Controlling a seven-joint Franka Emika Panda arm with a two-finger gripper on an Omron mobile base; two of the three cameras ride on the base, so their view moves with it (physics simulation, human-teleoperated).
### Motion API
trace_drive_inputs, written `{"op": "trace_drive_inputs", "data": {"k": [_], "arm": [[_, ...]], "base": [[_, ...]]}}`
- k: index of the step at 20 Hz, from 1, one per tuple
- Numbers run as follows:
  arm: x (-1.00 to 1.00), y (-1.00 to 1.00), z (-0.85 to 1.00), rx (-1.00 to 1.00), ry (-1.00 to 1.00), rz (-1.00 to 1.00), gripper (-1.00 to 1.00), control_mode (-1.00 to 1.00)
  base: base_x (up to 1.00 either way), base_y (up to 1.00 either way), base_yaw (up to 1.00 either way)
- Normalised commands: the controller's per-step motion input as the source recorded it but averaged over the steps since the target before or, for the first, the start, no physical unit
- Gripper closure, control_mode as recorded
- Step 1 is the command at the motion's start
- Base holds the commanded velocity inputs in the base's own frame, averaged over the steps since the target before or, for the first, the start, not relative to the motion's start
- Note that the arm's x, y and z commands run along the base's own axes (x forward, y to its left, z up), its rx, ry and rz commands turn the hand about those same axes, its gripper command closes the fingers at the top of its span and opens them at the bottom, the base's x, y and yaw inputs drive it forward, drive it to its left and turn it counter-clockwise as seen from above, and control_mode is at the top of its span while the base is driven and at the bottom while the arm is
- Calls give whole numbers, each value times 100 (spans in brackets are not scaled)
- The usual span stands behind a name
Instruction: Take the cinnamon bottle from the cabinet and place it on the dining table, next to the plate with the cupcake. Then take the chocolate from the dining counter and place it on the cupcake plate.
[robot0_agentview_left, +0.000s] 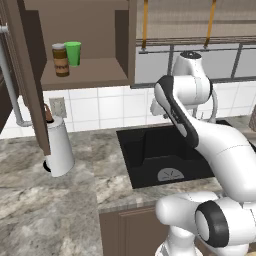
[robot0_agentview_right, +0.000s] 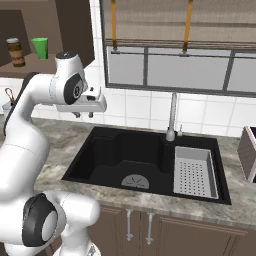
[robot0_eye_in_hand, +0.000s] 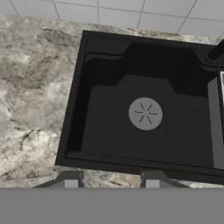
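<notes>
The dark brown wall cabinet stands open, its door swung out to the left. On its shelf the small brown cinnamon bottle stands upright, close beside a bright green cup. My gripper hangs over the left part of the black sink, well below and to the right of the shelf. It points down, open, with nothing between its fingertips. The dining table, the plate and the chocolate are out of view.
A white jug-like vessel stands on the grey worktop under the cabinet door. Behind the sink rises a faucet, and a grey drainer tray sits in its right side. A tiled wall and window lie beyond.
</notes>
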Motion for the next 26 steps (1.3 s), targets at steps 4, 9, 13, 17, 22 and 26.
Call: {"op": "trace_drive_inputs", "data": {"k": [4,9,13,17,22,26], "arm": [[3,2,-1,-4,1,0,-100,-100],[-16,10,-7,0,-9,0,-100,-100],[-3,66,2,0,-29,12,-100,-100],[0,76,23,0,-24,18,-100,-100],[10,89,42,0,-14,20,-100,-100],[20,97,56,1,-7,20,-100,-100]], "base": [[0,0,0],[0,0,0],[0,0,0],[0,0,0],[0,0,0],[0,0,0]]}}
